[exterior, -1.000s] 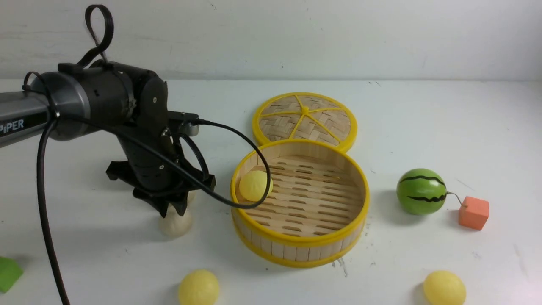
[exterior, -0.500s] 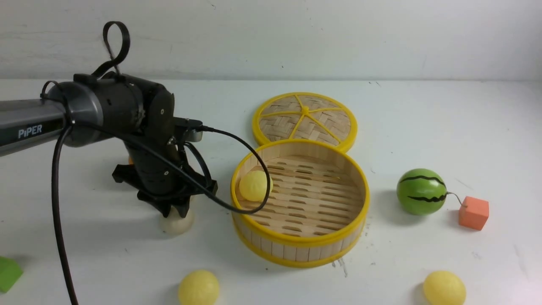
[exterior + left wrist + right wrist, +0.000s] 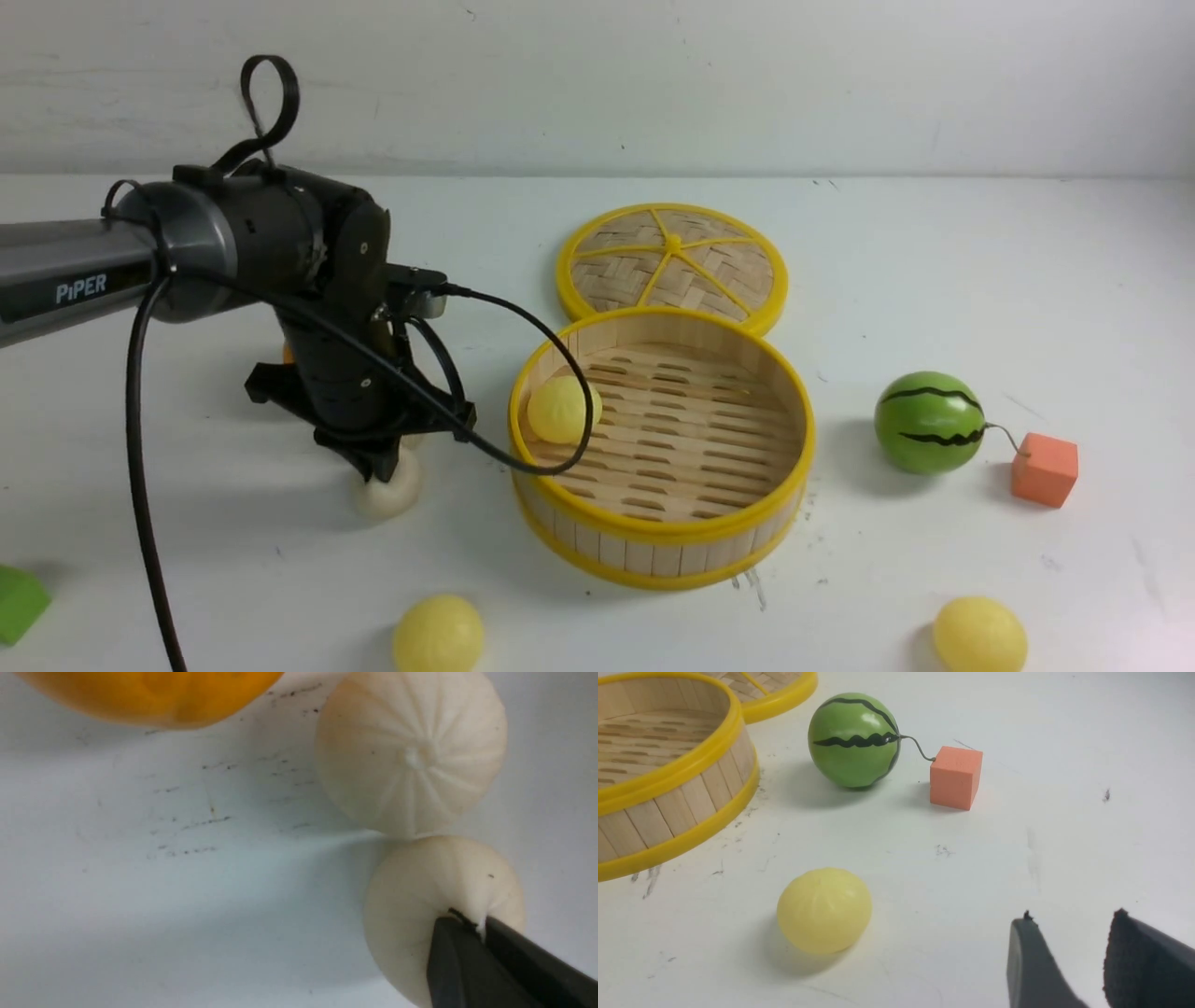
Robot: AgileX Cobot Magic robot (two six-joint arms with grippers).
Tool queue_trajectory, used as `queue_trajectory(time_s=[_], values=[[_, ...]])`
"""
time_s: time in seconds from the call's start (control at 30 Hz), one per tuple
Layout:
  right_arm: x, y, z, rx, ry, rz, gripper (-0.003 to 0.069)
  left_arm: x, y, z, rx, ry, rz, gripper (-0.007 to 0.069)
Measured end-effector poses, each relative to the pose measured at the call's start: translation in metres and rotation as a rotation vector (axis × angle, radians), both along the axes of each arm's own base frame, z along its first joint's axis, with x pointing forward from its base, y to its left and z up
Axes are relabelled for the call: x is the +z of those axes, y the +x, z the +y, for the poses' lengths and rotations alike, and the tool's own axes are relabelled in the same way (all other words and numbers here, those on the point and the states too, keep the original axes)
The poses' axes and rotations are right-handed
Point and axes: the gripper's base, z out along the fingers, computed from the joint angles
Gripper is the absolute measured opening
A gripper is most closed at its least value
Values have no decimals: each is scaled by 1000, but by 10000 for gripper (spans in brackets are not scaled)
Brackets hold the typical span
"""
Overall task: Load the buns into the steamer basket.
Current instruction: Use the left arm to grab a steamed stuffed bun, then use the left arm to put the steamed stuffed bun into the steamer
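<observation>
The white bun (image 3: 411, 896) is pinched thinly by the clenched left gripper (image 3: 479, 922). Slow lifting toward the steamer basket (image 3: 663, 535) (at three o'clock) is advised.

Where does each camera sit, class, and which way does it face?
Front: between the arms, facing forward over the steamer basket; left arm shows.
Left wrist: on that arm, looking down; its jaws pinch a white bun.
Right wrist: low, facing the watermelon ball; open jaws show.
Front and right wrist share basket, watermelon.
</observation>
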Motion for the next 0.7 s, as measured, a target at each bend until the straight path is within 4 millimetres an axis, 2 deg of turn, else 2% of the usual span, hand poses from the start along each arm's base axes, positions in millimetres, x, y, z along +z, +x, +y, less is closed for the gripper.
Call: queue_trajectory(time_s=[0.03,0.07,0.13,0.2,0.27,0.3,0.33,0.37,0.43,0.5,0.6,0.63,0.7], values=[[0,0,0,0,0,0,241,1,0,0,0,-1,-2,-13],[0,0,0,0,0,0,241,11,-2,-3,-7,-3,-12,-13],[0,0,0,0,0,0,241,47,-17,-23,-84,-24,-81,-13],[0,0,0,0,0,0,241,73,-31,-45,-189,-54,-144,-13],[0,0,0,0,0,0,241,90,-47,-71,-288,-105,-181,-13],[0,0,0,0,0,0,241,91,-54,-86,-342,-129,-185,-13],[0,0,0,0,0,0,241,86,-59,-100,-391,-148,-179,-13],[0,0,0,0,0,0,241,85,-60,-102,-399,-149,-178,-13],[0,0,0,0,0,0,241,71,-63,-123,-464,-152,-180,-13],[0,0,0,0,0,0,241,56,-60,-135,-483,-152,-183,-13],[0,0,0,0,0,0,241,38,-50,-142,-481,-129,-162,-6],[0,0,0,0,0,0,241,37,-49,-143,-481,-127,-163,-4],[0,0,0,0,0,0,241,25,-39,-145,-487,-89,-154,24]])
